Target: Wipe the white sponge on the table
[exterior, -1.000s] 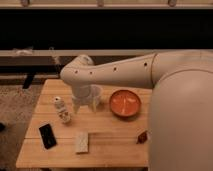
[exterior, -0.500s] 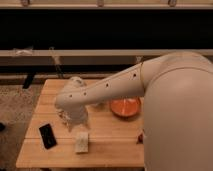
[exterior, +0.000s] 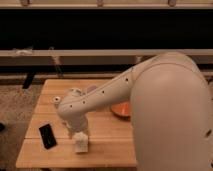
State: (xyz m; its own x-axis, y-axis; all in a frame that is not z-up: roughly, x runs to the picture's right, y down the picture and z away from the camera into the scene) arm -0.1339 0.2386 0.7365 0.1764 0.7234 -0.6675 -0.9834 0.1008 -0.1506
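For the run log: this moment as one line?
gripper: low, at white sponge | white sponge: on table, near front edge | black phone: left of it

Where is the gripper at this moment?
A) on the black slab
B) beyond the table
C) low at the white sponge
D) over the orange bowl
C: the gripper is low at the white sponge near the front edge of the table, apart from the orange bowl and the black slab.
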